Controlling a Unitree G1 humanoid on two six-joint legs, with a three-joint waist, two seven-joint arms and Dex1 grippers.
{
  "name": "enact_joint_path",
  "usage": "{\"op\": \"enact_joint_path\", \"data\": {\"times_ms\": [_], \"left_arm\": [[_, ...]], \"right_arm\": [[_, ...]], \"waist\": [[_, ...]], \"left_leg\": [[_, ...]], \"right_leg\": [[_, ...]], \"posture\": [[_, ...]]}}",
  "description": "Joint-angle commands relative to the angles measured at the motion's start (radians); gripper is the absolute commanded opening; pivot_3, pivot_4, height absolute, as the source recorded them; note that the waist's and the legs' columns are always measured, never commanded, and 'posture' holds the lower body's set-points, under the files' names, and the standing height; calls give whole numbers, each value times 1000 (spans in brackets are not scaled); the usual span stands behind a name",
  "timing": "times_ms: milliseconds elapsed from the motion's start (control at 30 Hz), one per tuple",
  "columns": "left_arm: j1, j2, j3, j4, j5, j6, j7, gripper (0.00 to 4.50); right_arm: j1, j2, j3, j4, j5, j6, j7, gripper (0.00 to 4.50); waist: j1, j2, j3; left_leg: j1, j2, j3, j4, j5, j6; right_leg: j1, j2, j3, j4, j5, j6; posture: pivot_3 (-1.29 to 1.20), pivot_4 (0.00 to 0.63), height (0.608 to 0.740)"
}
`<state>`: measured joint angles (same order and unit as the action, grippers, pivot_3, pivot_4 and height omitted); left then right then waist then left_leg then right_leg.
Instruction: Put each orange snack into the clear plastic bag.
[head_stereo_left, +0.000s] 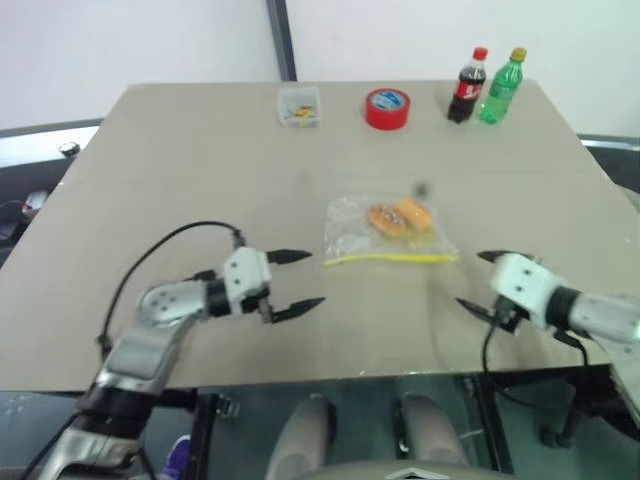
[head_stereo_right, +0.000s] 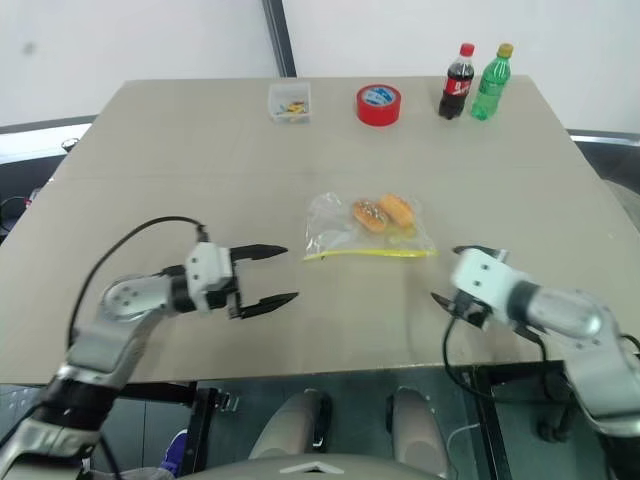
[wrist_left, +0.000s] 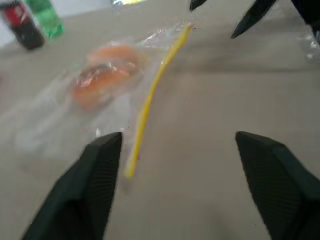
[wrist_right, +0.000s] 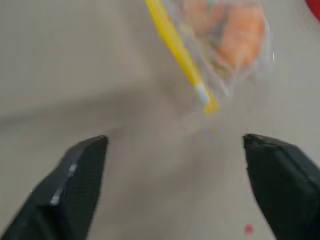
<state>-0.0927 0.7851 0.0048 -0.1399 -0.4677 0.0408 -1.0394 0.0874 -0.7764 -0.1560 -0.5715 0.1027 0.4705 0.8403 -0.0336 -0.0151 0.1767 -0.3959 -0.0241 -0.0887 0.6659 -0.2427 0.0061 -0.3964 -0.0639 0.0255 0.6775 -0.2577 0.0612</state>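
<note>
The clear plastic bag (head_stereo_left: 350, 232) lies flat at the middle of the table, its yellow seal strip (head_stereo_left: 390, 258) along the near edge. Both orange snacks (head_stereo_left: 385, 220) (head_stereo_left: 413, 213) lie side by side inside it. My left gripper (head_stereo_left: 314, 279) hovers open to the left of the bag, nothing between its fingers. My right gripper (head_stereo_left: 470, 280) stands open just right of the strip's end, also empty. The left wrist view shows the snacks (wrist_left: 102, 77) through the plastic beyond my open left gripper (wrist_left: 178, 137). In the right wrist view the strip (wrist_right: 177, 55) lies ahead.
Along the table's far edge stand a small clear box (head_stereo_left: 299, 106), a red tape roll (head_stereo_left: 387, 108), a cola bottle (head_stereo_left: 467, 86) and a green bottle (head_stereo_left: 502, 86). The table's front edge (head_stereo_left: 350, 375) runs just below both grippers.
</note>
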Motion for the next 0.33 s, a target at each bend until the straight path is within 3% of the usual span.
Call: {"op": "enact_joint_path", "data": {"times_ms": [33, 167, 333], "left_arm": [[48, 41, 107, -89, -68, 105, 21, 4453], [69, 70, 186, -119, -121, 185, 12, 4453], [31, 74, 221, -127, -172, 286, 15, 4453]], "right_arm": [[53, 21, -158, -84, 148, 36, 34, 4500], [84, 36, -244, -95, 207, 19, 13, 4500], [87, 30, -260, -97, 248, 25, -3, 4500]], "waist": [[2, 0, 0], [6, 0, 0], [11, 0, 0]], "left_leg": [[0, 0, 0, 0, 0, 0], [1, 0, 0, 0, 0, 0], [1, 0, 0, 0, 0, 0]], "right_leg": [[0, 0, 0, 0, 0, 0], [2, 0, 0, -1, 0, 0], [1, 0, 0, -2, 0, 0]], "posture": [[0, 150, 740], [0, 150, 740], [0, 150, 740]]}}
